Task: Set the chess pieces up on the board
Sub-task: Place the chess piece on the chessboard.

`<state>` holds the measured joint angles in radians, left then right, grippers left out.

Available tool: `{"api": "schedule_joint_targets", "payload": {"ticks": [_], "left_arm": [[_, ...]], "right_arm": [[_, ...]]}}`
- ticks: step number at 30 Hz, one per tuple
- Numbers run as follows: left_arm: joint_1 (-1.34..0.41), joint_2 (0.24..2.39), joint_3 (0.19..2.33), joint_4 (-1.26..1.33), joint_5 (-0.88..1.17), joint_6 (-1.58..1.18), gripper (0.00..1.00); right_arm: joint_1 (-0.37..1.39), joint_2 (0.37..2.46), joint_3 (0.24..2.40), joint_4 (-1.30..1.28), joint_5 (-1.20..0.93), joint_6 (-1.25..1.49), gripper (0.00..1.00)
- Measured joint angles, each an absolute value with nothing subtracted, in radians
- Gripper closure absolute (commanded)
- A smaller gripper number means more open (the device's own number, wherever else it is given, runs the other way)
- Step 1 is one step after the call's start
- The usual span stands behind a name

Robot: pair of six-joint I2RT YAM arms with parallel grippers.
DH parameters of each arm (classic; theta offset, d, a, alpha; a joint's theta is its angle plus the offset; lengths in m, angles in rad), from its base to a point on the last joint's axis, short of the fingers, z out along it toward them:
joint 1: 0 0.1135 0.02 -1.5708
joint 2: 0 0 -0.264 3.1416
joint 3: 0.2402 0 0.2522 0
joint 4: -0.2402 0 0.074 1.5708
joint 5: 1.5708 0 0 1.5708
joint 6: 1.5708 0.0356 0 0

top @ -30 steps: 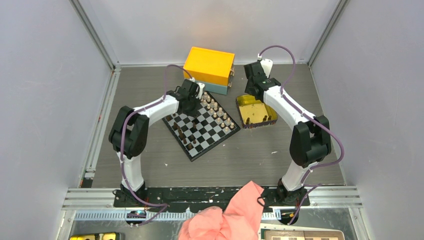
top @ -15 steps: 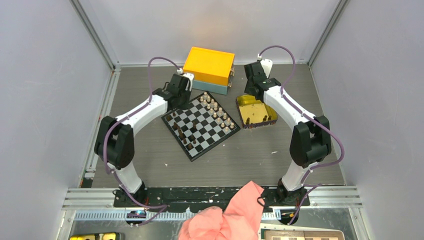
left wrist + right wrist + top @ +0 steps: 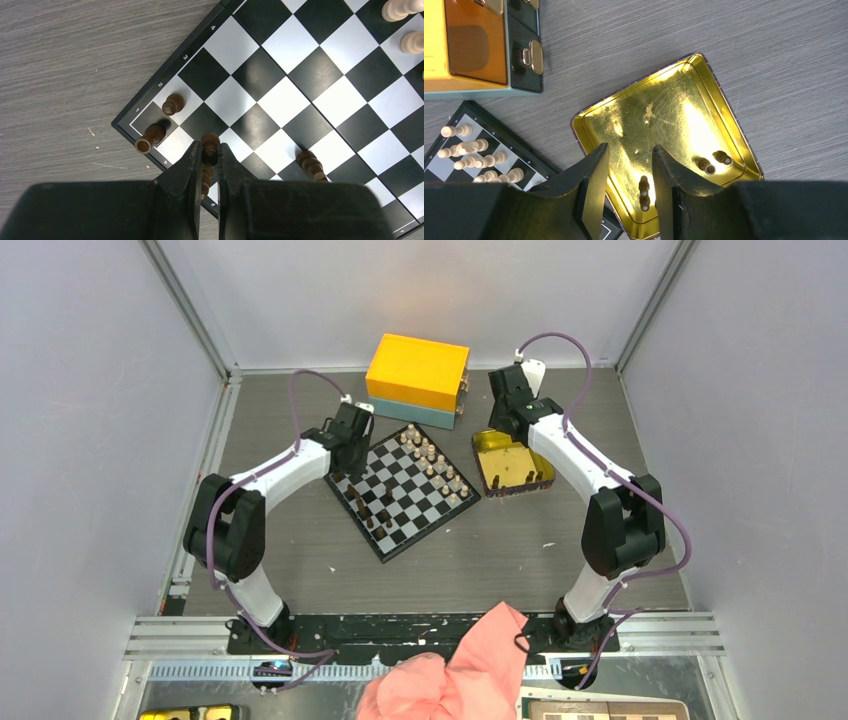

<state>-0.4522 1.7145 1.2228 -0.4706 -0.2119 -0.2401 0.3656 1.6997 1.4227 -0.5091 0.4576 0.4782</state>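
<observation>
So the left tool (image 3: pixel 209 151) is clamped on a dark brown piece (image 3: pixel 210 141) at the board (image 3: pixel 295 100)'s left corner – two more dark ones (image 3: pixel 172 103) stand just beside. The right tool (image 3: pixel 629 159) has its fingers apart, over the gold tin (image 3: pixel 664 110) holding a few leftover pieces (image 3: pixel 710 166).

Base of the dark chess piece (image 3: pixel 210 141) out of sight behind the left hand (image 3: pixel 209 149)
</observation>
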Motion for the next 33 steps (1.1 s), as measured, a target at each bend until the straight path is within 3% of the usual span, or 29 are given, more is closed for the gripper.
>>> {"api": "schedule_joint_targets", "payload": {"ticks": [33], "left_arm": [[-0.416, 1.74, 1.164, -0.421, -0.198, -0.289, 0.97]], "right_arm": [[0.371, 1.687, 1.409, -0.509, 0.446, 0.478, 0.57]]}}
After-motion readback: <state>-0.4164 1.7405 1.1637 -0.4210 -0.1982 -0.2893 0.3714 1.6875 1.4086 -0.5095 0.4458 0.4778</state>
